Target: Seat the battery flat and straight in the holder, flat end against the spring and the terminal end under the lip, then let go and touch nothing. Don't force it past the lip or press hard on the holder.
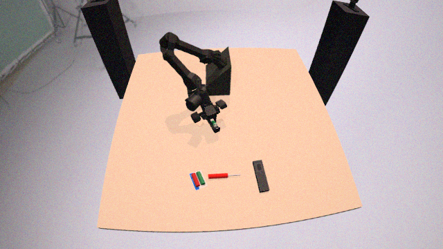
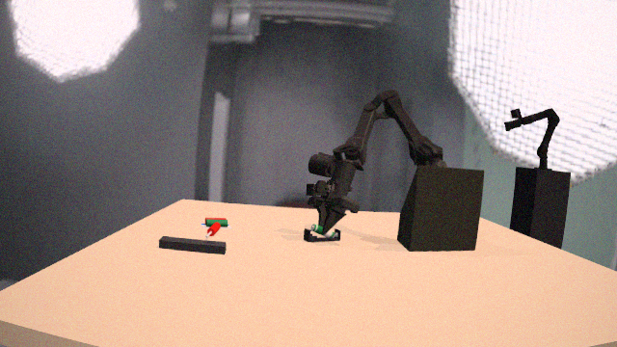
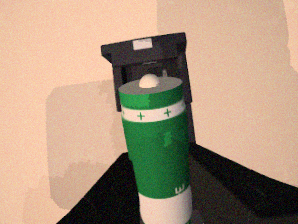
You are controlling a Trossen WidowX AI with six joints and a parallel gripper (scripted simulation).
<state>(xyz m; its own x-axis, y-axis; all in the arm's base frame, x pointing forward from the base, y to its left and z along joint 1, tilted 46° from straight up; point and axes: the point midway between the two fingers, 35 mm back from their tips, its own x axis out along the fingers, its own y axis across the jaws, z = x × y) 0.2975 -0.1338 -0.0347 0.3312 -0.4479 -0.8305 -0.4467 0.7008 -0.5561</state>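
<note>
The battery (image 1: 213, 122) (image 2: 316, 228) (image 3: 157, 135), green with white bands, is tilted over the black holder (image 1: 217, 130) (image 2: 322, 239) (image 3: 115, 54). Its terminal end is raised, pointing toward the holder's end wall with the pale patch. Its flat end is lower, near the opposite end of the holder; whether it touches the spring is hidden. The terminal end is not under the lip. My gripper (image 2: 326, 231) (image 3: 158, 157) is shut on the battery, with one finger on each side near its lower half. The holder stands on the table.
A red-handled screwdriver (image 1: 218, 176) (image 2: 214, 228) lies toward the table's front edge, between a red and a green cylinder (image 1: 201, 178) (image 2: 222, 223) and a dark oblong device (image 1: 261, 180) (image 2: 192, 245). The arm's dark base block (image 2: 441, 209) stands behind the holder.
</note>
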